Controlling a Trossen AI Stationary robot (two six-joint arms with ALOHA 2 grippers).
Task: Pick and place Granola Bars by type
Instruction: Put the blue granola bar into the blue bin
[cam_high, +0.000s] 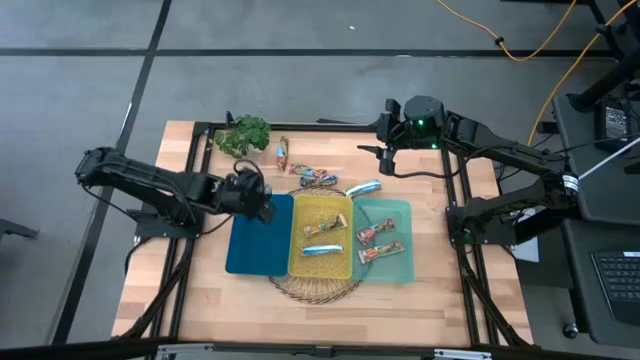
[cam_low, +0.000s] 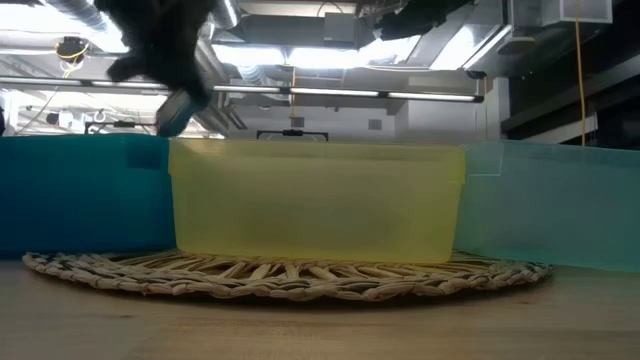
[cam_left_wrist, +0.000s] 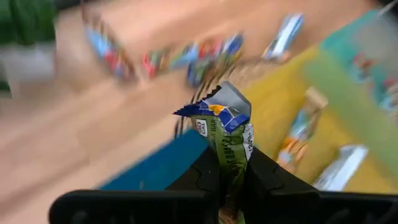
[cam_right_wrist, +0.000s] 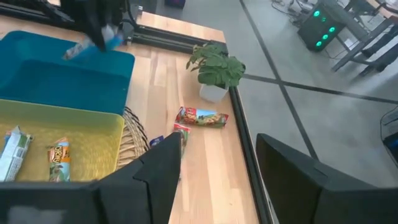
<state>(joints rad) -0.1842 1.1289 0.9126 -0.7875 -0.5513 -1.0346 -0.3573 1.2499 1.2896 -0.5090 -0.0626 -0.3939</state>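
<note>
My left gripper (cam_high: 262, 205) is shut on a blue, green and silver granola bar (cam_left_wrist: 227, 127) above the middle of the blue tray's far edge. The low view shows this bar (cam_low: 176, 110) just above the tray's rim. Two bars (cam_high: 322, 250) lie in the yellow tray (cam_high: 300, 262). Two more (cam_high: 378, 244) are in the teal tray (cam_high: 405, 215). Several bars (cam_high: 315, 178) lie loose on the table beyond the trays. My right gripper (cam_right_wrist: 217, 180) stands open and raised over the table's far right, with nothing between its fingers. My left gripper pinches the bar between its two fingers (cam_left_wrist: 264, 177), across the wrapper's lower part (cam_left_wrist: 231, 165). The fingers slant down from the table's left. The bar's crimped end (cam_left_wrist: 208, 102) sticks out past the fingertips. The bar is lifted clear of the blue tray.
The three trays stand side by side on a woven round mat (cam_low: 300, 275). A small potted plant (cam_high: 245, 135) stands at the far left of the table. Black frame rails (cam_high: 455, 200) run along the table's sides.
</note>
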